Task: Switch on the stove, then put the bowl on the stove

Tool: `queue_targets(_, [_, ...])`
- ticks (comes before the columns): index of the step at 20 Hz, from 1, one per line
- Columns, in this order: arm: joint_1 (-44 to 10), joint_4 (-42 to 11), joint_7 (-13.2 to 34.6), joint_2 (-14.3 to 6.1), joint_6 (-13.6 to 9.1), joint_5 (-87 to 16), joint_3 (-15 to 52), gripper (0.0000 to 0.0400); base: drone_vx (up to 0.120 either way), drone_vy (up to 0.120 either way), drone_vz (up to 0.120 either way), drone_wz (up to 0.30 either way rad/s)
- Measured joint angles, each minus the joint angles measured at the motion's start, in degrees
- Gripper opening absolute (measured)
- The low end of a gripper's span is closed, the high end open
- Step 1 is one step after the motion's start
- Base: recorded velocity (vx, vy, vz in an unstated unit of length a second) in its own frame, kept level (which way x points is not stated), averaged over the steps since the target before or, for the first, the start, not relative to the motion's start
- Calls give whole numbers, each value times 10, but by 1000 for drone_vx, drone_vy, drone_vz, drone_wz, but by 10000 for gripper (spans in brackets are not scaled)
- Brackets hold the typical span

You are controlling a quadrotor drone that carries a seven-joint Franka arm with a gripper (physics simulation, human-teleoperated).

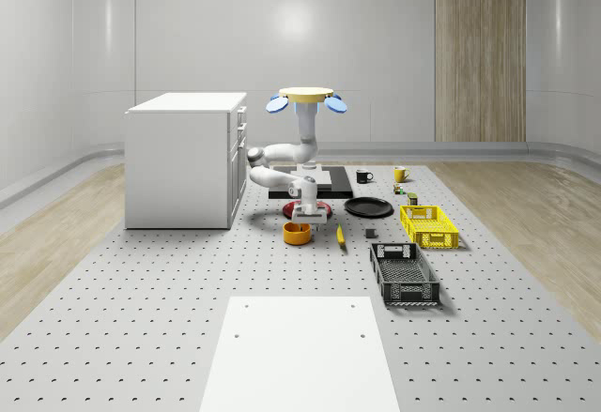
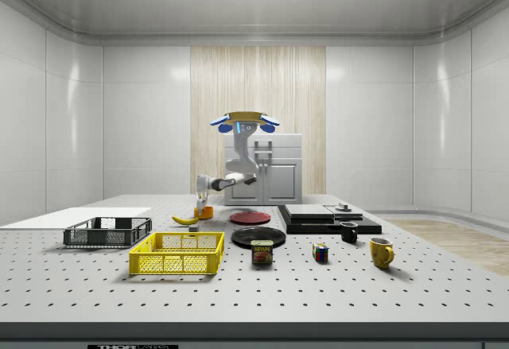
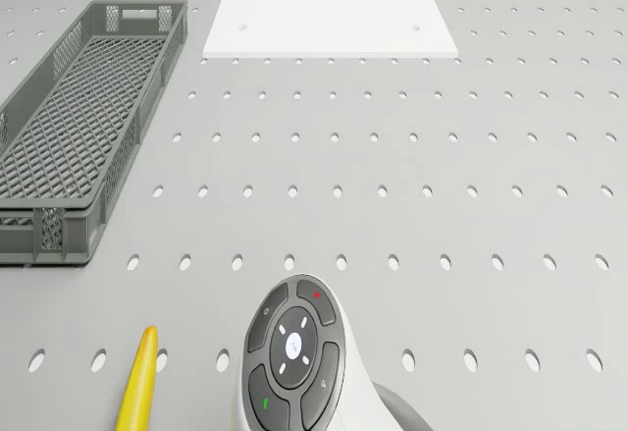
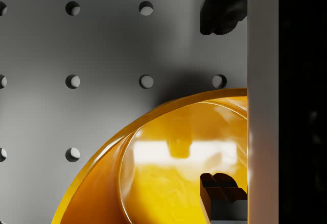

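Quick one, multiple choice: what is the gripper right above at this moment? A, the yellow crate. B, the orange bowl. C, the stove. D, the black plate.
B: the gripper hangs just over the orange bowl on the table, and the wrist view looks straight into the bowl; the drone hovers above the red plate beside the white cabinet.

Glossy orange bowl [image 4: 168,173], matt perforated table [image 4: 102,45]

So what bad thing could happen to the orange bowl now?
The gripper hangs right above the orange bowl, near its rim, so a poor pinch might tip it. The banana lies close beside it and could get bumped. The stove sits behind the red plate, so the carried bowl might clip that.
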Motion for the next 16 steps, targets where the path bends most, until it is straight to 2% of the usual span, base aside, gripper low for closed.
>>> queue_targets(4, [-2,1,2,4,-3,-3,-2,400,0,0,0,0])
queue_targets(6, [-2,1,2,6,-4,-4,-2,282,0,0,0,0])
queue_targets(7, [-2,1,2,6,-5,-4,-3,242,0,0,0,0])
queue_targets(9, [-2,1,2,8,-6,-5,-3,186,0,0,0,0])
queue_targets(12, [-2,1,1,9,-7,-6,-3,141,0,0,0,0])
queue_targets(16, [-1,1,0,11,-9,-7,-4,115,0,0,0,0])
